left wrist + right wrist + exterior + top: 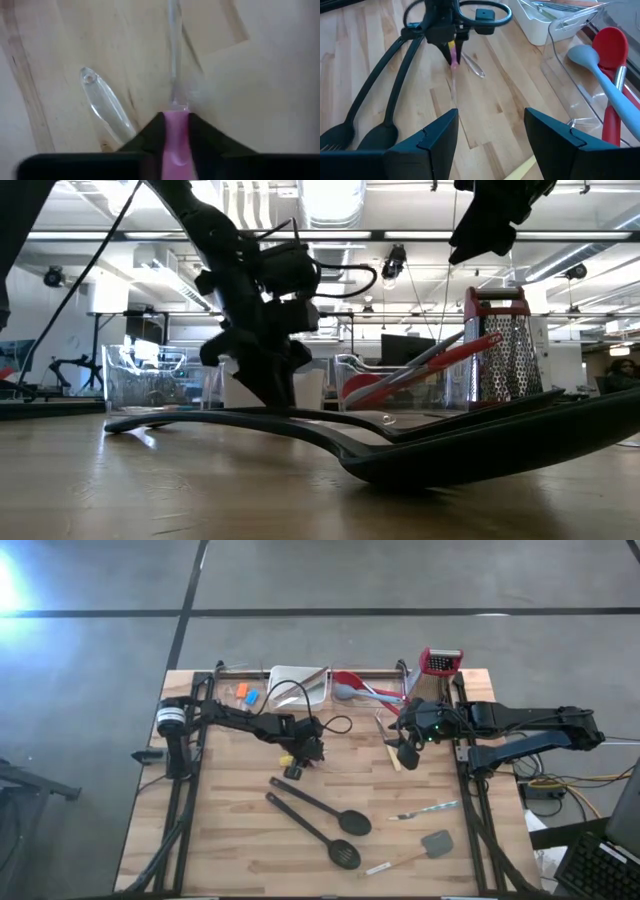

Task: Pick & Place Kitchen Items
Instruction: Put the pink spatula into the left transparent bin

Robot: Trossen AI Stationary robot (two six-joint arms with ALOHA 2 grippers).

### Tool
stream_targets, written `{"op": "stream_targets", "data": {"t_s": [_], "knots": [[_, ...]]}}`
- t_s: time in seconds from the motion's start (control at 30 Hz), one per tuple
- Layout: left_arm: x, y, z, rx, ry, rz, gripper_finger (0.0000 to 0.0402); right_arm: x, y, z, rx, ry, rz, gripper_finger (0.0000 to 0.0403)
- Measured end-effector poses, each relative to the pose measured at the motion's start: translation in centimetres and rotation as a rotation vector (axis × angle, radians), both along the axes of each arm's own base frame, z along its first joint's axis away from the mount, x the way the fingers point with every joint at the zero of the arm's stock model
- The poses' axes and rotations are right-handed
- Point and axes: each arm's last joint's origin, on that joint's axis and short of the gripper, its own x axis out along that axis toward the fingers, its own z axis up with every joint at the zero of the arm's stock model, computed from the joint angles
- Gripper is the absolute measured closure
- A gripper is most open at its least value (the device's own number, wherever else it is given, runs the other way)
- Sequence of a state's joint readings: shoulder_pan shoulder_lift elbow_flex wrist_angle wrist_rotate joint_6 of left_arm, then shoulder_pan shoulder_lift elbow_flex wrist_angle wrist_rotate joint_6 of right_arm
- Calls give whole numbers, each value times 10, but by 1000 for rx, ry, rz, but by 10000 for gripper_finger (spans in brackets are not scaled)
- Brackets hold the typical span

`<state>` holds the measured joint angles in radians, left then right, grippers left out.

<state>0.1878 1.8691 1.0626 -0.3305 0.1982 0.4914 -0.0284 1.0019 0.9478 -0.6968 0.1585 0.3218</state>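
1. Fingers of the left gripper are clenching a small pink-handled utensil at the bottom centre of the left wrist view — a thin clear shaft is running up from the pink grip over the pale wood.
2. A clear, glossy teardrop-shaped piece is lying flat on the planks just beside that shaft, left of centre in the same view.
3. Seen from above, the left gripper is pointing down at the table's middle, near the handle ends of two matte black long-handled spoons — a solid spoon and a slotted spoon — lying diagonally in the lower centre.
4. The right gripper is hanging above the board with its dark, angular fingers spread wide and nothing between them; in the high view it sits right of centre.
5. A red spoon and a smooth light-blue spoon are resting in a clear bin at the right edge of the right wrist view.
6. A grey flat spatula and a thin utensil with a teal-and-white patterned handle are lying at the lower right of the butcher-block table.
7. Small orange and blue pieces are sitting at the upper left of the tabletop.
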Motion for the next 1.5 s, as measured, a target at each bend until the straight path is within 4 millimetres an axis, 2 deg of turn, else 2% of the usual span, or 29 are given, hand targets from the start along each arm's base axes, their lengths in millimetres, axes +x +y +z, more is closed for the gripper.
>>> {"op": "stream_targets", "data": {"t_s": [0.1,0.3,0.6,0.7,0.8,0.9,1.0,1.17,1.4,1.5], "knots": [[-1,-2,5,0,-11,-2,365,0,0,0,0,0,0,184],[-8,-5,26,13,-37,12,367,0,0,0,-2,2,1,184],[-22,-9,76,43,-176,23,367,0,0,0,-1,1,0,184],[-28,-10,93,124,-221,50,367,0,0,0,0,1,0,184],[-35,-11,100,264,-193,78,367,0,0,-1,2,0,-2,184],[-42,-13,102,418,-124,19,367,3,0,-1,-2,-28,1,184],[-46,-16,100,509,-59,-106,367,7,0,1,-20,-85,24,184],[-43,-26,105,576,-90,-244,367,24,0,0,-51,-151,84,184],[-34,-57,133,649,-350,-352,367,58,1,-15,-77,-180,188,184],[-34,-72,148,675,-471,-378,367,65,1,-21,-75,-167,196,184]]}}
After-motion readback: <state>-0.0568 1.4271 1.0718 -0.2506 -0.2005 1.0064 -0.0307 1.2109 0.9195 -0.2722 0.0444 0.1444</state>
